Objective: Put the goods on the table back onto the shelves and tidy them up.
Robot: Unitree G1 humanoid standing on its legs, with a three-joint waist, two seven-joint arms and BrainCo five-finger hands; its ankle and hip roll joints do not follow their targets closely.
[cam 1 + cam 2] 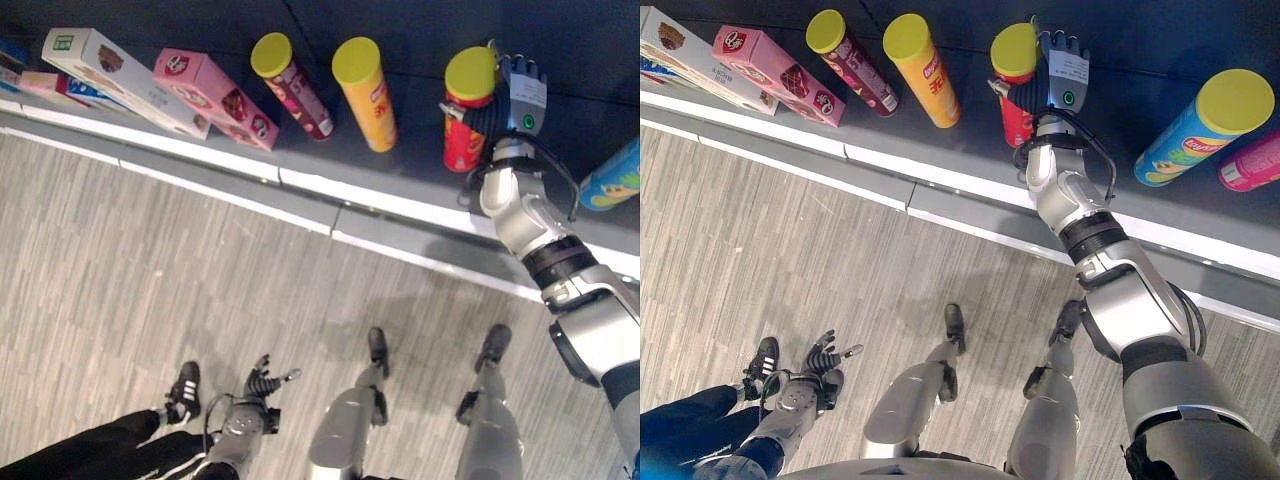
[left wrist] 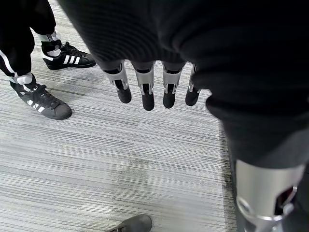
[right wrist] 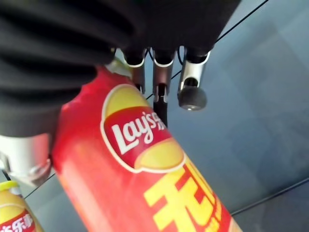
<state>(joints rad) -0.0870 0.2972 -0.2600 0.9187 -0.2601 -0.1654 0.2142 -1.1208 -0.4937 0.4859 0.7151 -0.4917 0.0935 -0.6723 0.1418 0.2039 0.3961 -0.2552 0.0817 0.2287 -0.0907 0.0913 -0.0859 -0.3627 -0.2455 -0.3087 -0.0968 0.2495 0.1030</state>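
Observation:
A red chip can [image 1: 462,140] with a yellow lid stands on the dark grey shelf [image 1: 300,160]. My right hand [image 1: 1060,80] reaches over the shelf edge and is shut on it. The right wrist view has the red can [image 3: 145,169] pressed against the palm, with fingers [image 3: 191,99] curled along its side. My left hand [image 1: 262,385] hangs low by the floor, and its fingers [image 2: 145,92] are relaxed and hold nothing.
On the shelf to the left stand a yellow can [image 1: 365,95], a maroon can [image 1: 292,85], a pink box [image 1: 215,98] and a white box [image 1: 120,80]. To the right are a blue can [image 1: 1195,125] and a pink can [image 1: 1250,160]. A person's shoes [image 2: 67,58] stand near my left hand.

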